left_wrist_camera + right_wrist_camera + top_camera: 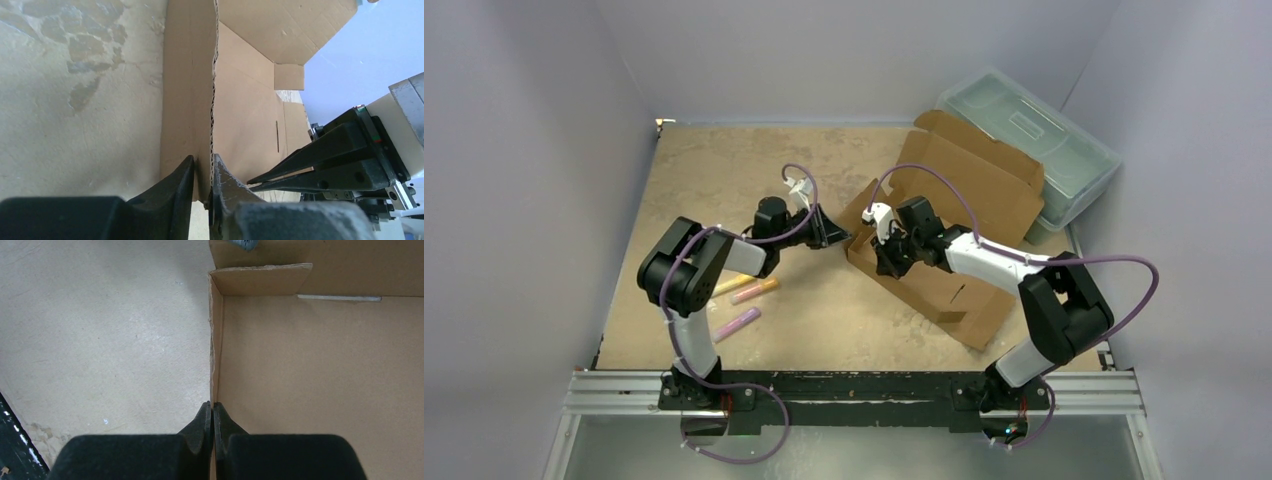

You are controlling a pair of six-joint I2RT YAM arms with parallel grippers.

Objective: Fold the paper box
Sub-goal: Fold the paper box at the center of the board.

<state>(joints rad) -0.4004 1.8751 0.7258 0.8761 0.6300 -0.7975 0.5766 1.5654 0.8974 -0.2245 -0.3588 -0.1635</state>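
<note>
The paper box [969,185] is brown corrugated cardboard, half formed, on the right of the table with its lid flap raised at the back. My left gripper [837,238] reaches its left corner. In the left wrist view its jaws [202,159] straddle an upright wall [190,100] of the box. The right finger touches the wall's edge and a narrow gap shows beside the left one. My right gripper [887,260] is on the front-left wall. In the right wrist view it [213,404] is pinched tight on that wall's top edge [215,355], beside the box floor [320,380].
A translucent grey-green plastic toolbox [1034,140] stands behind the box at the back right. Three markers lie near the left arm: yellow [727,286], orange-pink [756,291] and purple [737,323]. Grey walls enclose the tan table [724,170].
</note>
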